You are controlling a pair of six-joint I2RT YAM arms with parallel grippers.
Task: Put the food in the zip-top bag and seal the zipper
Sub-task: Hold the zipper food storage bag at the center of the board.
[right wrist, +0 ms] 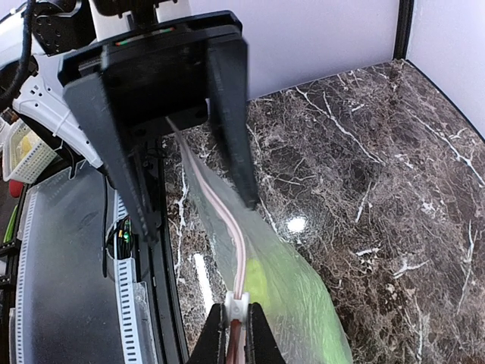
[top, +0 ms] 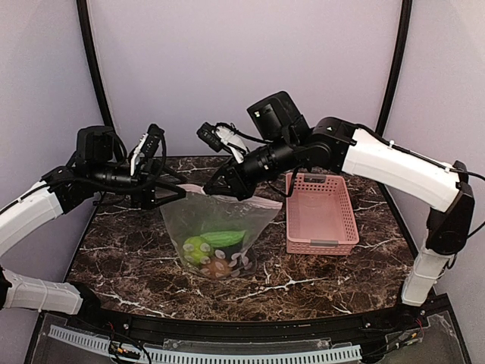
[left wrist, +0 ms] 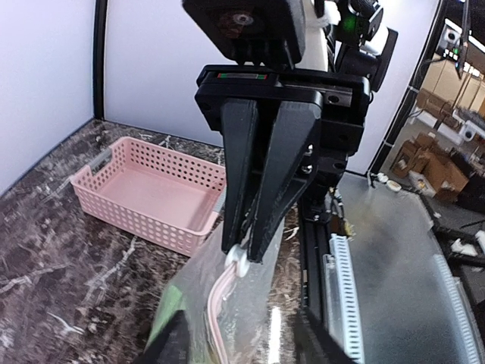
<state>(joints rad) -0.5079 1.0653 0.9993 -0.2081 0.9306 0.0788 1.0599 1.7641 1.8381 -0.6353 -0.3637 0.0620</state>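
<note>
**Food bagged, slider pinched, seal not confirmed**

The large clear plastic zip-top bag (top: 227, 220) stands near the middle of the dark marble table (top: 129, 250) with its mouth held up between my two arms. The toy food (top: 212, 254) is already inside, piled at the bottom. I can make out a round green fruit and a long green cucumber-like piece, but the rest is too bunched to sort. Every piece I can see is in the bag, so I judge the loading step done.

The thin pale pink zipper (right wrist: 229, 250) runs along the bag's mouth edge. My right gripper (right wrist: 236, 317) is pinched tight on the small white slider tab (right wrist: 236, 303), which in the top view sits toward the bag's left end. My left gripper (right wrist: 198, 218) has its fingers about half open. As far as the right wrist view shows, they straddle the zipper near the left corner without clamping it.

What remains is the seal. The stretch between the slider tab and the left gripper reads as one narrow strip, but I cannot tell whether its tracks are mated. I cannot tell that for the stretch to the right either. I judge the sealing started but unfinished.

A pink slotted plastic basket (top: 322, 244) sits just right of the bag, apart from it.
</note>
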